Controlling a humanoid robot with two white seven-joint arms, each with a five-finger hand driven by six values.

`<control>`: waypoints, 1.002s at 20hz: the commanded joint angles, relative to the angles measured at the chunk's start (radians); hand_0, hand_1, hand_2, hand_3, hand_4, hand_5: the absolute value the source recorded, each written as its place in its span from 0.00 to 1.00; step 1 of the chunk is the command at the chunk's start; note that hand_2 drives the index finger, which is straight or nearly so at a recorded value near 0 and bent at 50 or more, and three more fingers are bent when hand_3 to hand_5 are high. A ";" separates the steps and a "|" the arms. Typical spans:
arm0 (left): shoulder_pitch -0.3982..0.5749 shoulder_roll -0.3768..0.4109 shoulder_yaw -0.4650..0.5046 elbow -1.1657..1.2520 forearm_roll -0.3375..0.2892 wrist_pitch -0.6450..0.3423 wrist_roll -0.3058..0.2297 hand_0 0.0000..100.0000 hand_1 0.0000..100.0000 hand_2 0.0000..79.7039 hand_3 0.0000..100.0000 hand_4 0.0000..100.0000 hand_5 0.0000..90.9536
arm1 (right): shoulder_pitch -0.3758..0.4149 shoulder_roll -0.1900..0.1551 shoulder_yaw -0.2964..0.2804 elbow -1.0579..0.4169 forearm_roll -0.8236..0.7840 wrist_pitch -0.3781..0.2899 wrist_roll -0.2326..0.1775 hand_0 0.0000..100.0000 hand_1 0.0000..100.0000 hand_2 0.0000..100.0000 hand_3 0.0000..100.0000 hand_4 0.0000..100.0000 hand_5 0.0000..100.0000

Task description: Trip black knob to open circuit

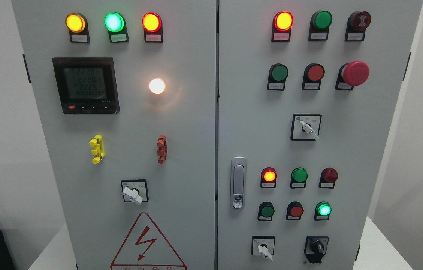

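A: Since no robot hand shows anywhere, grip state can't be told. Progress?

B: None visible. Black knob (pixel 317 247) sits at the right door's bottom right corner, beside a white-handled switch (pixel 263 249), untouched. Reach, grasp and turn all remain, I'd judge.

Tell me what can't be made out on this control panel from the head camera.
- Black knob: its lower tip nears the bottom edge; position markings too small to read.
- Button labels: print too small.
- Warning triangle: base and text cut off by the bottom edge.
- Both hands: out of view.
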 commanded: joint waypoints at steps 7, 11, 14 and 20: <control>0.000 0.000 0.000 -0.025 0.000 -0.001 0.000 0.12 0.39 0.00 0.00 0.00 0.00 | 0.075 -0.044 -0.023 -0.091 -0.035 -0.020 0.005 0.00 0.00 0.00 0.09 0.04 0.01; 0.000 0.000 0.000 -0.025 0.000 -0.001 0.000 0.12 0.39 0.00 0.00 0.00 0.00 | 0.081 -0.045 -0.022 -0.095 -0.035 -0.020 0.023 0.00 0.00 0.00 0.07 0.02 0.00; 0.000 0.000 0.000 -0.025 0.000 -0.001 0.000 0.12 0.39 0.00 0.00 0.00 0.00 | 0.084 -0.045 -0.020 -0.094 -0.035 -0.020 0.023 0.00 0.00 0.00 0.05 0.00 0.00; 0.000 0.000 0.000 -0.025 0.000 0.001 0.000 0.12 0.39 0.00 0.00 0.00 0.00 | 0.087 -0.044 -0.020 -0.094 -0.035 -0.020 0.025 0.00 0.00 0.00 0.01 0.00 0.00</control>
